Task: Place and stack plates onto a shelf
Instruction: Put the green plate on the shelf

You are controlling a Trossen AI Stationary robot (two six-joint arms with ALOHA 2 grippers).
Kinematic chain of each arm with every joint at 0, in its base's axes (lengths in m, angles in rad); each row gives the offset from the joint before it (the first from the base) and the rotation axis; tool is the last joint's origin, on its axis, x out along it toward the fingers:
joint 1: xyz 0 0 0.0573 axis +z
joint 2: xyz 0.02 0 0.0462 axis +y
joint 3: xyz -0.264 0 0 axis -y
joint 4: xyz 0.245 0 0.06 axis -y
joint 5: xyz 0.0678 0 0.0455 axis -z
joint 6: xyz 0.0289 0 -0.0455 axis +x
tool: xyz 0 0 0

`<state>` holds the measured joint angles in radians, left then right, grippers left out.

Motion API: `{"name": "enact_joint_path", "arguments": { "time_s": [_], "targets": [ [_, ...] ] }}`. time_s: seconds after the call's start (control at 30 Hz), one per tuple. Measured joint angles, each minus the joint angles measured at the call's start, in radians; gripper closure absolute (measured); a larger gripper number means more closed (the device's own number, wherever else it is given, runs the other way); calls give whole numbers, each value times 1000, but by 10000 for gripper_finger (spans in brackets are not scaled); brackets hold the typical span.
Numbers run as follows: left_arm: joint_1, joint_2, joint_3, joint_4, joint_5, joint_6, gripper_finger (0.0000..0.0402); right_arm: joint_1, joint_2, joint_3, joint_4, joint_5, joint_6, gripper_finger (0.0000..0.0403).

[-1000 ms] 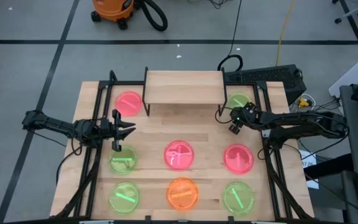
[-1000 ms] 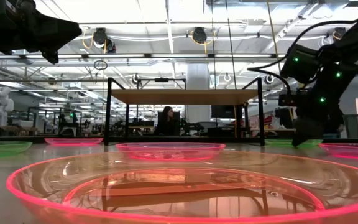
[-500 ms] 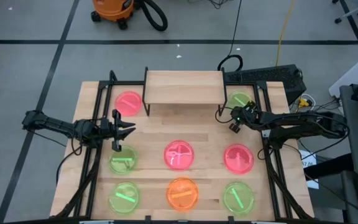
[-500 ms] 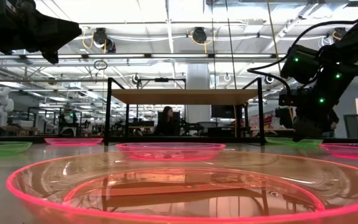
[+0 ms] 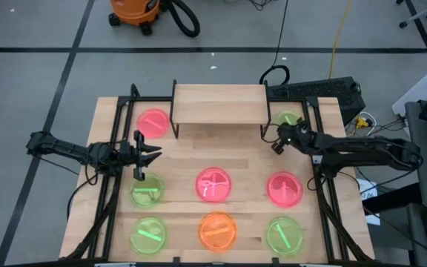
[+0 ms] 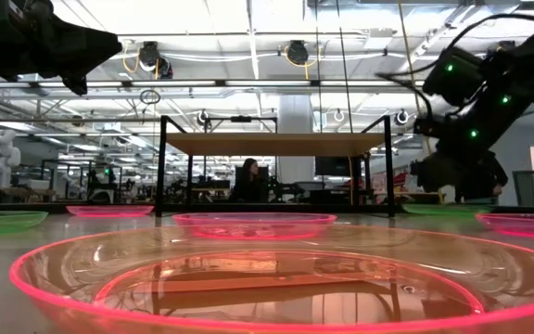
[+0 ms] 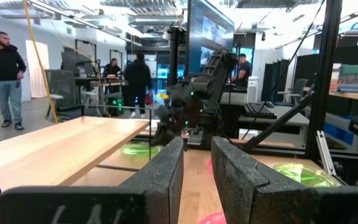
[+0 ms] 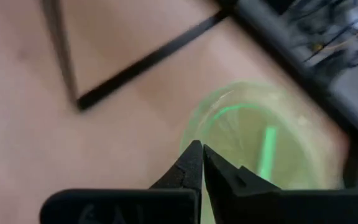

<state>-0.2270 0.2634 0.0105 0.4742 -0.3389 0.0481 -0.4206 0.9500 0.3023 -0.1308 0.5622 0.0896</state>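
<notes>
The shelf [image 5: 219, 104], a low light-wood board on black legs, stands at the table's far middle. At its right lies a green plate [image 5: 289, 119], with my right gripper [image 5: 276, 144] shut at its rim. The other plates lie flat on the table: pink ones [image 5: 153, 122] [image 5: 213, 185] [image 5: 284, 188], an orange one [image 5: 217, 230] and green ones [image 5: 147, 193] [image 5: 148, 236] [image 5: 282, 234]. My left gripper [image 5: 141, 156] hangs open over the table's left side, clear of the plates. My right gripper is shut on nothing above the green plate's rim [image 8: 190, 134], on the side that faces the table's middle. The fingers slant down at it from above. In the low view the plate [image 6: 438, 211] lies low and nearly flat at the tabletop.
Black frame rails [image 5: 117, 148] [image 5: 319, 170] run along the table's left and right sides. A dark keyboard [image 5: 325, 90] sits at the far right corner. Bare wood lies between the shelf and the middle pink plate. People stand in the room beyond [image 7: 4, 74].
My right gripper has shut at the green plate's rim, then risen a little and tipped, shifting slightly toward the shelf. The plate stays low at the tabletop.
</notes>
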Motion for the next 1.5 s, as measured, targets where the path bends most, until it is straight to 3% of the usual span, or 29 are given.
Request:
{"name": "enact_joint_path", "arguments": {
  "time_s": [0.1,0.33,0.53,0.7,0.97,1.1,1.4,1.5],
  "targets": [
    [0,0,0,0,0,0,314,0,-83,0,-2,66,-4,403],
    [0,0,0,0,0,0,314,0,-260,1,35,63,-37,403],
    [0,0,0,0,0,0,314,0,-300,1,-21,-47,-59,402],
    [0,0,0,0,0,0,314,0,-255,1,-119,-122,-20,366],
    [0,0,0,0,0,0,314,3,-91,1,-137,-119,-52,249],
    [0,0,0,0,0,0,314,3,7,1,-108,-78,-61,212],
    [0,0,0,0,0,0,314,3,168,1,-39,102,-76,205],
    [0,0,0,0,0,0,314,-4,186,1,-18,118,-85,214]
  ]
}}
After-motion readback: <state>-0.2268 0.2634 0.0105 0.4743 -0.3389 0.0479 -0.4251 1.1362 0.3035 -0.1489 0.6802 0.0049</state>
